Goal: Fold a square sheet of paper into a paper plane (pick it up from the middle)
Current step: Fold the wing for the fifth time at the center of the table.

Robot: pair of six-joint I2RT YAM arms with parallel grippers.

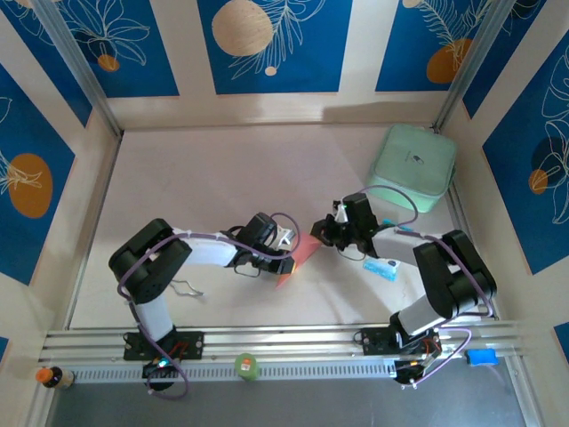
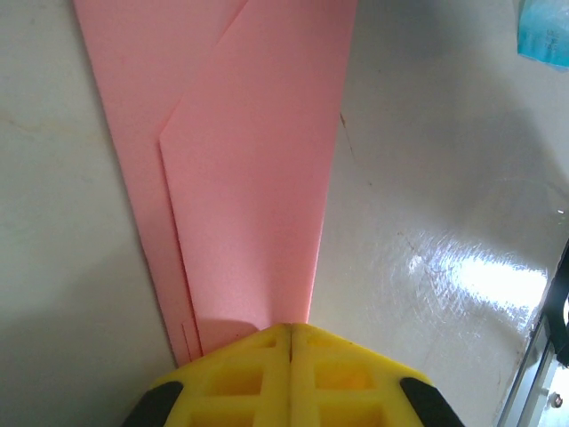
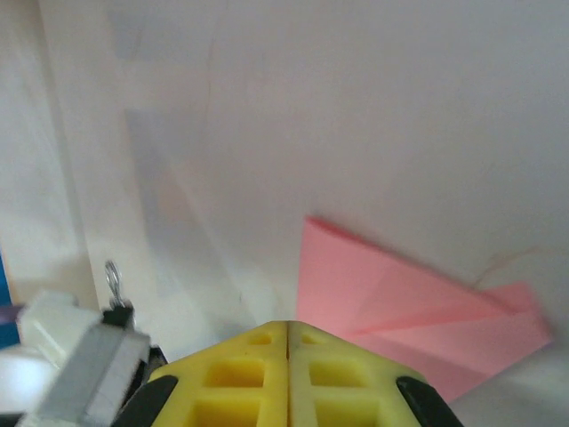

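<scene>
Lying flat on the pale desk [image 1: 204, 178] near its middle, the paper plane [image 2: 249, 160] is a pink-red folded sheet that tapers to a narrow end, with one angled flap layered over the long strip beneath. In the top external view it sits between the two arms, just in front of both wrists.

The left end effector [image 2: 291, 331] has its yellow fingers pressed together with hardly any gap between them. The narrow end of the paper runs right up to the fingertips and disappears under them; it seems the tips are pinching the paper, though the contact itself is hidden.

The right end effector [image 3: 287, 327] is likewise closed but holds nothing. It points down at the desk, and the wider end of the folded paper spreads out to the right of its fingertips, with one corner reaching close to them.

Behind the right arm, a mint-green case [image 1: 413, 165] lies at the far right corner of the desk. A small blue-and-white packet [image 1: 380, 267] lies beside the right arm, near the paper.
</scene>
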